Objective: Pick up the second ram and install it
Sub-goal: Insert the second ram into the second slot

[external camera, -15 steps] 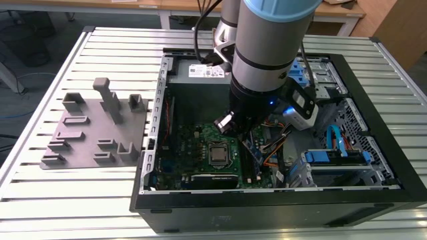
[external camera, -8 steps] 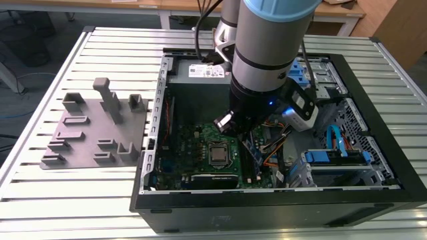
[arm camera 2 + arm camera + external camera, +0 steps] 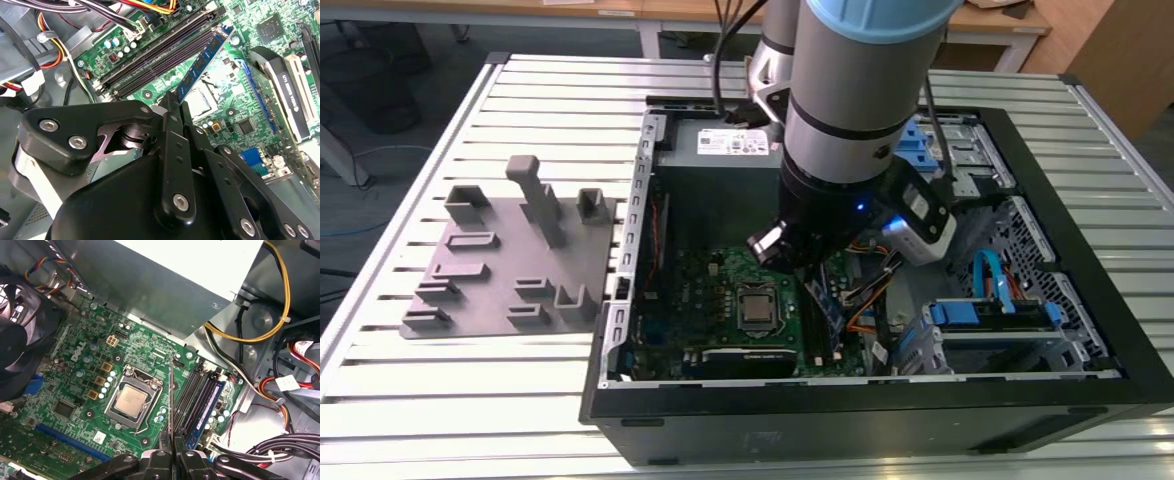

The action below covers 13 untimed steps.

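Observation:
My gripper is shut on the second ram, a thin blue-green stick with dark chips that reaches out from between the fingers. In the first wrist view the second ram shows edge-on as a thin line rising from the gripper, over the board between the CPU socket and the memory slots. The stick hangs above the slots, apart from them. A blue strip lies along the outermost slot; whether it is another stick I cannot tell. In the exterior view the gripper is inside the open computer case, above the motherboard.
A grey fixture plate with upright blocks lies on the slatted table at the exterior view's left. Inside the case are a power supply, a black fan, bundles of coloured cables, a card and blue drive bays.

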Tool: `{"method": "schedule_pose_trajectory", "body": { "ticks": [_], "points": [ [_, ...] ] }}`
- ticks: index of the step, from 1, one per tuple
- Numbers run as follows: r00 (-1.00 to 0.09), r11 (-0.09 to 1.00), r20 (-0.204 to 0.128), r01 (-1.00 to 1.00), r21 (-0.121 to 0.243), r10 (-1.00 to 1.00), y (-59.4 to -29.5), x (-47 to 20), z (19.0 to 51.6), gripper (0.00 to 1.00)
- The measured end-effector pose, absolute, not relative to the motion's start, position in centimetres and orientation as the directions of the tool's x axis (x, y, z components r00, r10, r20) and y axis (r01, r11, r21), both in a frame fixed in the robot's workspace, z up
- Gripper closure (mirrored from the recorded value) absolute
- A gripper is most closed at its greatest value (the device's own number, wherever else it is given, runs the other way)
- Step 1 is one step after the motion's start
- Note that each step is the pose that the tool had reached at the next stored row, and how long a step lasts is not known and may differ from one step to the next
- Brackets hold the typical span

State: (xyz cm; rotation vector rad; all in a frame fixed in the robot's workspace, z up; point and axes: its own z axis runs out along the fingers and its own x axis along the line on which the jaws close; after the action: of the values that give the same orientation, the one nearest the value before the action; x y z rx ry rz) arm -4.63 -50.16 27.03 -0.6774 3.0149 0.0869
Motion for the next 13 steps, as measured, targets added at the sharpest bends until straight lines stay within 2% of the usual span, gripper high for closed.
{"method": "schedule_pose_trajectory", "body": {
  "ticks": [13],
  "points": [
    [-0.928,0.928,-0.060,-0.369,0.041,-0.367,-50.16,-4.63,27.03,0.86]
  ]
}}
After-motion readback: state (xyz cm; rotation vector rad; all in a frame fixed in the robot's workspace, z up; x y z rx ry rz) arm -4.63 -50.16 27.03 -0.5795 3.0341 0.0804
